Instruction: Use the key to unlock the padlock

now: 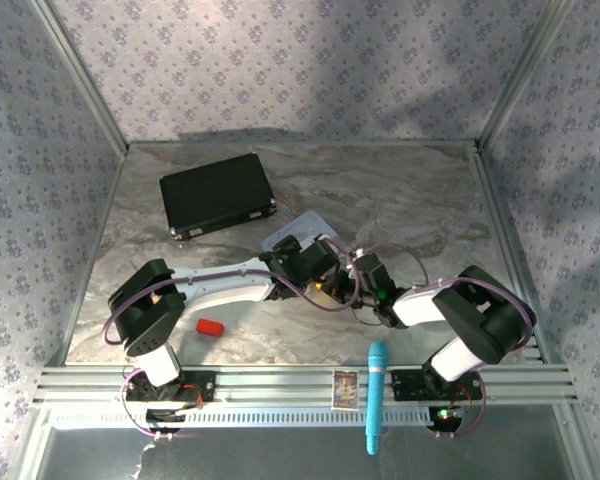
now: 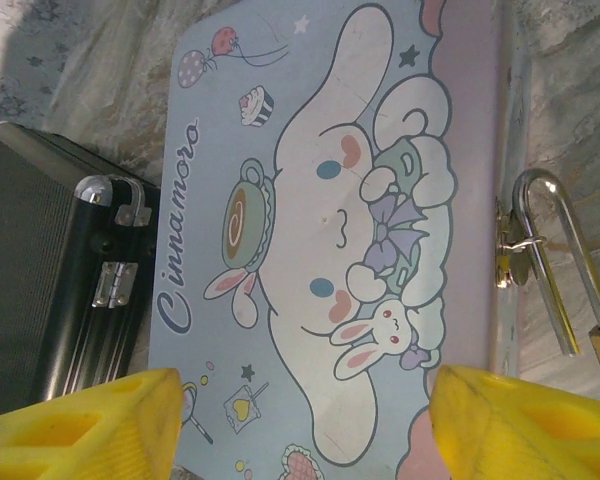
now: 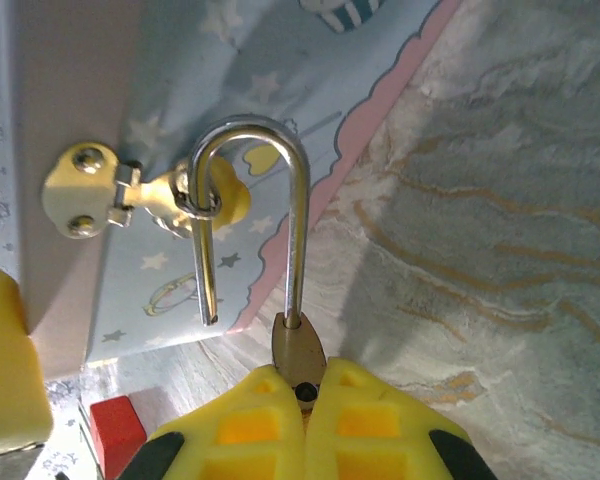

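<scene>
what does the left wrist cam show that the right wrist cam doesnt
Left wrist, not right: the long-eared character's face on the lid of the pastel tin, and the black case. Right wrist, not left: the right hand shut on the padlock by its body, and a red block. Both: the silver shackle at the tin's clasp, and the marble table.

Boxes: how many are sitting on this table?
2. A black case lies at the far left; a pastel tin lies in the middle, just right of the case. Others may be hidden.
</scene>
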`<act>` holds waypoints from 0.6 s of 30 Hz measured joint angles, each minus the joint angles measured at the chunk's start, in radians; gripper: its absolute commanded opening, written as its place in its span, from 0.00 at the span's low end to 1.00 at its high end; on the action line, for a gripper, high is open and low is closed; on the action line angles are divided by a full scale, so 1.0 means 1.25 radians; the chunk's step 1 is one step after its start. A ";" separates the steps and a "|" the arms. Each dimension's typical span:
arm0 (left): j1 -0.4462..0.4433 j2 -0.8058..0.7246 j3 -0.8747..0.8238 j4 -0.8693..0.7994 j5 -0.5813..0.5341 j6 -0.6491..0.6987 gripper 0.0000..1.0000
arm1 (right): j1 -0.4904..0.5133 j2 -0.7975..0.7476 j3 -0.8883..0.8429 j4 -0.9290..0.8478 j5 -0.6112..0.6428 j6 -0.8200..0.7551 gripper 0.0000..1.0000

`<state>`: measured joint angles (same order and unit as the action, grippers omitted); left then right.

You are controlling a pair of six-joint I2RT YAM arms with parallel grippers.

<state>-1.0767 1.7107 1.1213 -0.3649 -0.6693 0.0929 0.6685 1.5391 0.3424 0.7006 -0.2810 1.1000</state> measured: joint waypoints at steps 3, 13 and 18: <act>-0.007 0.004 0.000 0.002 -0.018 0.000 0.69 | -0.015 0.000 -0.008 0.022 -0.001 0.016 0.00; -0.010 0.009 -0.001 0.016 -0.037 -0.006 0.69 | -0.053 0.005 -0.009 0.042 -0.022 0.031 0.00; -0.017 0.009 -0.009 0.027 -0.049 -0.013 0.68 | -0.079 0.023 -0.013 0.083 -0.037 0.055 0.00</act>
<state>-1.0985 1.7222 1.1095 -0.3317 -0.7303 0.0761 0.5694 1.5681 0.3256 0.8043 -0.3271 1.1690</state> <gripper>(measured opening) 0.683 0.048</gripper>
